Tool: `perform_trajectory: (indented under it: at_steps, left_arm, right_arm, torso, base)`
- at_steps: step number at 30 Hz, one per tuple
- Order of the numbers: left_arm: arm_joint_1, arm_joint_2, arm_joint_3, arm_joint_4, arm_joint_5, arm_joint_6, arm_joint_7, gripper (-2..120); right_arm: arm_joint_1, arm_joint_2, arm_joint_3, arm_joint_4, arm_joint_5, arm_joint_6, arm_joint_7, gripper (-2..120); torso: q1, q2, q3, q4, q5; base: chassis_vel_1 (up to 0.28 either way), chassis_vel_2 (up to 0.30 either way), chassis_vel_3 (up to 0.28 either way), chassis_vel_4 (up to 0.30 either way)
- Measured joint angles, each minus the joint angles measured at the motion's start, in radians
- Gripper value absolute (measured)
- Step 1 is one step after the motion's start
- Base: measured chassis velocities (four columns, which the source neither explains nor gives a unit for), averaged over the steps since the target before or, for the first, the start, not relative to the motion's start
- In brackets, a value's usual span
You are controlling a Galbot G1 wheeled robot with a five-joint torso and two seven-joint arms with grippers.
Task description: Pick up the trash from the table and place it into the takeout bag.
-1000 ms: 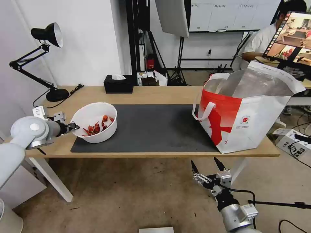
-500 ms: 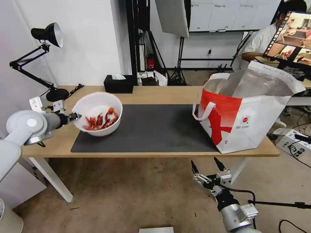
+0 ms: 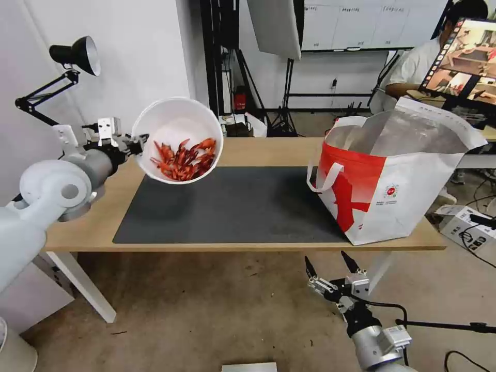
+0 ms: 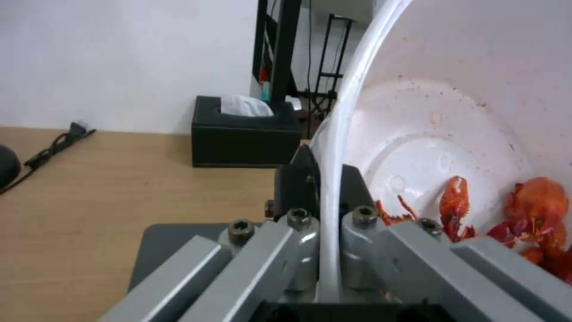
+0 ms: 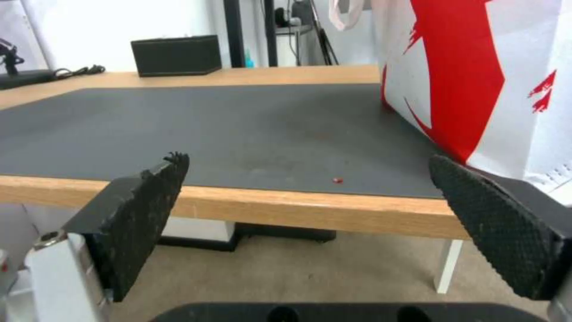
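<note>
The round white plastic bowl with red crayfish scraps (image 3: pixel 178 139) is clear of the long light-wood tabletop (image 3: pixel 258 150) and held in the air above the left end of the dark grey rectangular mat (image 3: pixel 232 204). A second ago it sat on that mat; half a second ago it was just lifting and beginning to tip. It now stands markedly higher and is tilted, its opening turned toward the head camera, with the scraps gathered against the lower wall.

The left gripper (image 3: pixel 135 143) has its jaws clamped on the bowl's rim at the bowl's left side. The left wrist view confirms this: the thin white rim passes between the two jaws of the left gripper (image 4: pixel 325 232), one inside and one outside the wall.

The large white insulated takeout bag with red panel and silver foil lining (image 3: pixel 392 181) stands open at the right end of the tabletop, well apart from the bowl. A black tissue box (image 3: pixel 189 134) sits at the back edge and is not part of the job.

The right gripper (image 3: pixel 333 266) hangs idle below the front edge of the tabletop, jaws apart and holding nothing.

Assessment: the pick-up is done and the carry to the bag remains. No other trash is seen on the mat apart from a small red fleck (image 5: pixel 338 180) near its front edge. The tilt is the main hazard; scraps could slide out over the lower rim during transit.
</note>
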State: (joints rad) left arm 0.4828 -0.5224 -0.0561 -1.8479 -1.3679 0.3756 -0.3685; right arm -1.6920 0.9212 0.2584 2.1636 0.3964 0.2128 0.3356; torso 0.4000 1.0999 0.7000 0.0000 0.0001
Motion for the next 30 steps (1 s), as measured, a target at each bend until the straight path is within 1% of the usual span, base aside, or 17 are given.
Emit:
perform_trajectory:
  at_steps: [4, 6, 7, 9, 10, 13, 14, 16, 17, 18, 20, 21, 24, 25, 28, 29, 30]
  left_arm:
    - [-0.018, -0.014, 0.016, 0.006, 0.012, -0.007, 0.0, 0]
    - [-0.051, -0.034, 0.045, 0.001, 0.013, -0.01, -0.006, 0]
    - [-0.051, -0.034, 0.045, 0.001, 0.013, -0.01, -0.006, 0]
    - [-0.109, -0.063, 0.095, -0.007, 0.007, -0.01, -0.025, 0]
    - [-0.109, -0.063, 0.095, -0.007, 0.007, -0.01, -0.025, 0]
    - [-0.222, -0.121, 0.19, -0.009, -0.021, -0.01, -0.058, 0]
    - [-0.222, -0.121, 0.19, -0.009, -0.021, -0.01, -0.058, 0]
    - [-0.274, -0.147, 0.236, -0.001, -0.037, -0.01, -0.071, 0]
    - [-0.321, -0.176, 0.274, 0.014, -0.053, -0.008, -0.086, 0]
    - [-0.321, -0.176, 0.274, 0.014, -0.053, -0.008, -0.086, 0]
    - [-0.388, -0.226, 0.319, 0.045, -0.07, -0.007, -0.105, 0]
    - [-0.388, -0.226, 0.319, 0.045, -0.07, -0.007, -0.105, 0]
    - [-0.481, -0.315, 0.383, 0.094, -0.085, -0.007, -0.128, 0]
    - [-0.481, -0.315, 0.383, 0.094, -0.085, -0.007, -0.128, 0]
    - [-0.56, -0.402, 0.448, 0.144, -0.094, -0.007, -0.155, 0]
    - [-0.56, -0.402, 0.448, 0.144, -0.094, -0.007, -0.155, 0]
    - [-0.578, -0.43, 0.463, 0.16, -0.098, -0.007, -0.159, 0]
  right_arm:
    - [0.0, 0.0, 0.0, 0.0, 0.0, 0.0, 0.0, 100]
    - [0.0, 0.0, 0.0, 0.0, 0.0, 0.0, 0.0, 100]
    - [0.0, 0.0, 0.0, 0.0, 0.0, 0.0, 0.0, 100]
    - [0.0, 0.0, 0.0, 0.0, 0.0, 0.0, 0.0, 100]
    - [0.0, 0.0, 0.0, 0.0, 0.0, 0.0, 0.0, 100]
    - [0.0, 0.0, 0.0, 0.0, 0.0, 0.0, 0.0, 100]
    - [0.0, 0.0, 0.0, 0.0, 0.0, 0.0, 0.0, 100]
    - [0.0, 0.0, 0.0, 0.0, 0.0, 0.0, 0.0, 100]
    - [0.0, 0.0, 0.0, 0.0, 0.0, 0.0, 0.0, 100]
    - [0.0, 0.0, 0.0, 0.0, 0.0, 0.0, 0.0, 100]
    - [0.0, 0.0, 0.0, 0.0, 0.0, 0.0, 0.0, 100]
    - [0.0, 0.0, 0.0, 0.0, 0.0, 0.0, 0.0, 100]
    - [0.0, 0.0, 0.0, 0.0, 0.0, 0.0, 0.0, 100]
    - [0.0, 0.0, 0.0, 0.0, 0.0, 0.0, 0.0, 100]
    - [0.0, 0.0, 0.0, 0.0, 0.0, 0.0, 0.0, 100]
    - [0.0, 0.0, 0.0, 0.0, 0.0, 0.0, 0.0, 100]
    - [0.0, 0.0, 0.0, 0.0, 0.0, 0.0, 0.0, 100]
  torso:
    - [0.0, 0.0, 0.0, 0.0003, -0.0001]
    - [0.0, 0.0, 0.0, 0.0002, -0.0002]
    - [0.0, 0.0, 0.0, 0.0002, -0.0002]
    - [0.0, 0.0, 0.0, 0.0001, 0.0]
    - [0.0, 0.0, 0.0, 0.0001, 0.0]
    - [0.0, 0.0, 0.0, -0.0002, 0.0001]
    - [0.0, 0.0, 0.0, -0.0002, 0.0001]
    - [0.0, 0.0, 0.0, -0.0002, 0.0002]
    - [0.0, 0.0, 0.0, 0.0, 0.0002]
    - [0.0, 0.0, 0.0, 0.0, 0.0002]
    - [0.0, 0.0, 0.0, 0.0001, -0.0001]
    - [0.0, 0.0, 0.0, 0.0001, -0.0001]
    - [0.0, 0.0, 0.0, -0.0002, 0.0001]
    - [0.0, 0.0, 0.0, -0.0002, 0.0001]
    - [0.0, 0.0, 0.0, -0.0001, 0.0002]
    - [0.0, 0.0, 0.0, -0.0001, 0.0002]
    - [0.0, 0.0, 0.0, -0.0001, 0.0002]
  base:
    - [0.0, 0.0, 0.0, 0.0]
    - [0.0, 0.0, 0.0, 0.0]
    - [0.0, 0.0, 0.0, 0.0]
    - [0.0, 0.0, 0.0, 0.0]
    - [0.0, 0.0, 0.0, 0.0]
    - [0.0, 0.0, 0.0, 0.0]
    - [0.0, 0.0, 0.0, 0.0]
    - [0.0, 0.0, 0.0, 0.0]
    - [0.0, 0.0, 0.0, 0.0]
    - [0.0, 0.0, 0.0, 0.0]
    - [0.0, 0.0, 0.0, 0.0]
    - [0.0, 0.0, 0.0, 0.0]
    - [0.0, 0.0, 0.0, 0.0]
    - [0.0, 0.0, 0.0, 0.0]
    - [0.0, 0.0, 0.0, 0.0]
    - [0.0, 0.0, 0.0, 0.0]
    - [0.0, 0.0, 0.0, 0.0]
